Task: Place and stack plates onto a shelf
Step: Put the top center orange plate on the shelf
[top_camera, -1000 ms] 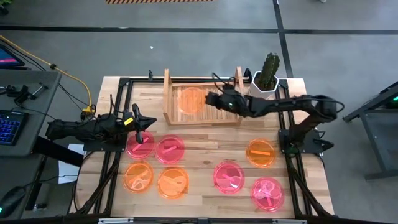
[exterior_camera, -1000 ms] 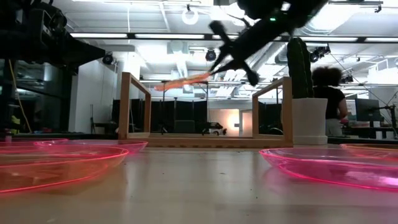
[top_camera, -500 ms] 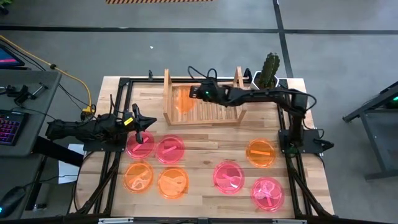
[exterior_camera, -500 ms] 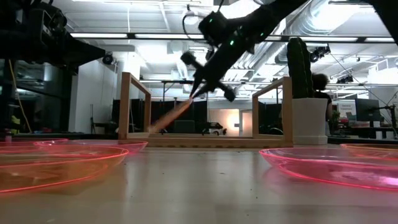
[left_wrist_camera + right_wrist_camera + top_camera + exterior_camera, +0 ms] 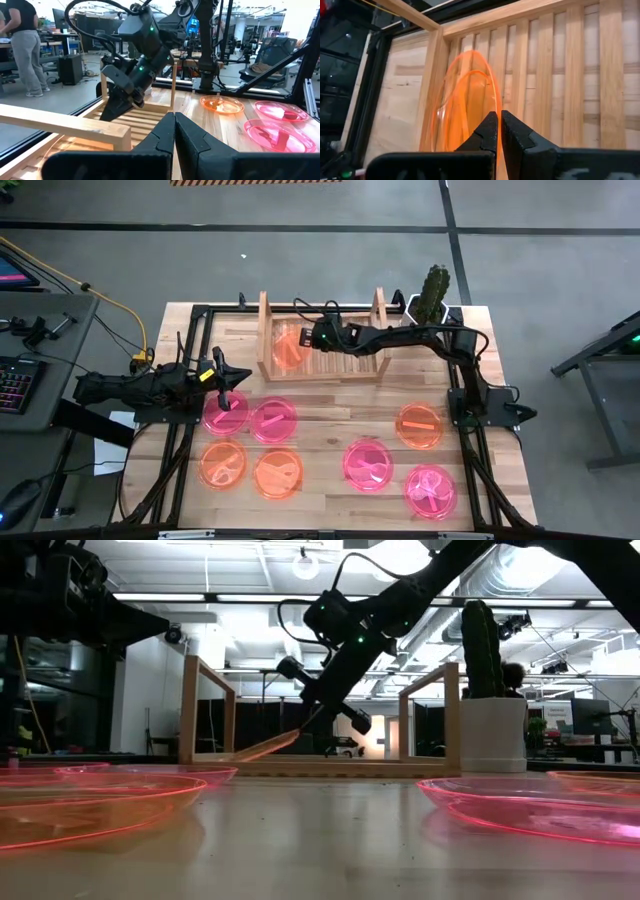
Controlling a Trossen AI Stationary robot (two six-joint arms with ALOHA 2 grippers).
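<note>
The light-wood shelf (image 5: 345, 360) stands at the table's far middle. My right gripper (image 5: 307, 338) reaches over its left half, shut on a neon orange plate (image 5: 287, 346) that also shows in the right wrist view (image 5: 465, 102). Seven more plates lie flat on the table: pink ones (image 5: 225, 413) (image 5: 273, 420) (image 5: 368, 463) (image 5: 430, 488) and orange ones (image 5: 222, 463) (image 5: 278, 473) (image 5: 418, 425). My left gripper (image 5: 223, 383) is shut, above the far left pink plate and touching nothing. My right gripper pinches the orange plate's rim (image 5: 490, 107) between its two fingers, on the plate's right side. The fingers come slanting down from the table's right. The plate is tilted (image 5: 270, 745), and its lower left edge (image 5: 242, 755) is down at the shelf's slatted base.
A cactus in a white pot (image 5: 432, 298) stands just right of the shelf's right side board (image 5: 381, 305). The shelf's left board (image 5: 264, 315) is close beside the held plate. Black frame rails (image 5: 190, 360) run along the table's sides. A person stands in the room beyond (image 5: 22, 45).
My right gripper has moved toward the table's left and down, carrying the orange plate from over the shelf's middle to its left half. The plate has tipped from nearly level to steeply slanted, its left edge dropping to the slats. The shelf has shifted slightly leftward.
</note>
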